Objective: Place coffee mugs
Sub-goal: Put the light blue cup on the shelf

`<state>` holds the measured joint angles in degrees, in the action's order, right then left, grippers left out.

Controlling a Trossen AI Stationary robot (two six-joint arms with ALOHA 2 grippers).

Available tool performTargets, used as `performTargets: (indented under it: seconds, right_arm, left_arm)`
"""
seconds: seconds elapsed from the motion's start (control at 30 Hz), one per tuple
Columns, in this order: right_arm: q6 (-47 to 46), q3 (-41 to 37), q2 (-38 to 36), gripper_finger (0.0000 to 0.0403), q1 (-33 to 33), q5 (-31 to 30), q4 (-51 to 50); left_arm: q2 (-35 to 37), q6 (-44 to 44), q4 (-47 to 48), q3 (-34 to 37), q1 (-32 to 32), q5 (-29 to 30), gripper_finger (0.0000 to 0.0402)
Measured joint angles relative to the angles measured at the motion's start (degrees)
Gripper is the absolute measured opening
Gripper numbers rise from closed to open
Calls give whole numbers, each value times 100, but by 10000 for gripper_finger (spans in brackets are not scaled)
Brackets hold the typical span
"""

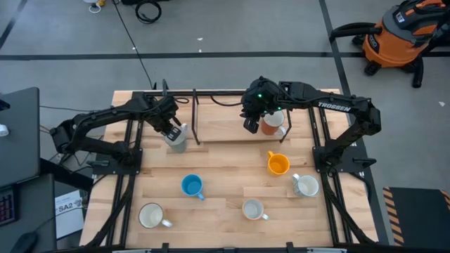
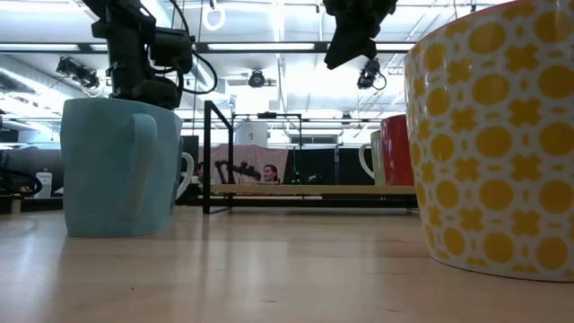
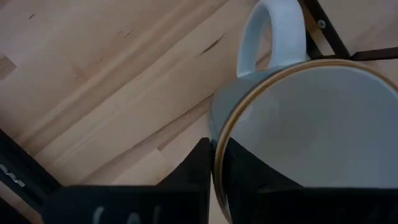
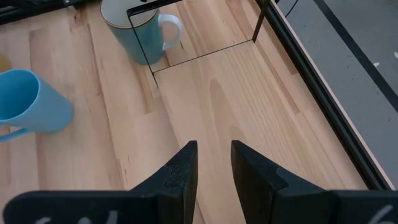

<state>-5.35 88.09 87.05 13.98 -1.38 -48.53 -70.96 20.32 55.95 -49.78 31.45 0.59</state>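
Note:
My left gripper (image 1: 171, 132) is shut on a grey mug with a gold rim (image 1: 178, 138) at the table's far left, next to a black wire frame. The mug's handle (image 3: 273, 31) points to one side of the fingers. My right gripper (image 1: 251, 125) hangs above the table at far centre, narrowly open and empty (image 4: 214, 155), just left of a reddish-brown mug (image 1: 273, 124). Standing upright on their bases are an orange mug (image 1: 278, 164), a blue mug (image 1: 191, 185) and three white mugs (image 1: 151, 215) (image 1: 253, 209) (image 1: 306, 185). My left gripper holds the grey mug by its wall at the rim (image 3: 217, 146), about a quarter turn round from the handle. One finger (image 3: 249, 180) is inside the mug and one finger (image 3: 196, 165) is outside. The fingers come from above, pointing down. The mug is upright; its base rests on the table.
A black wire frame (image 1: 194, 116) stands upright along the far part of the table, between the two grippers. Black side rails (image 1: 130, 176) (image 1: 327, 176) run down both table edges. Bare wood (image 1: 232, 165) lies in the middle. An orange shop vacuum (image 1: 401, 35) stands on the floor beyond.

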Motion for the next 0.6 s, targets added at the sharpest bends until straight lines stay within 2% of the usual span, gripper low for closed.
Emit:
performTargets:
  seconds: [0.43,0.6]
  right_arm:
    - [-2,0,0,103,0,0,0]
    - [-2,0,0,103,0,0,0]
  left_arm:
    - [13,309,103,-15,-5,4,27]
    - [15,308,709,-415,-1,121,27]
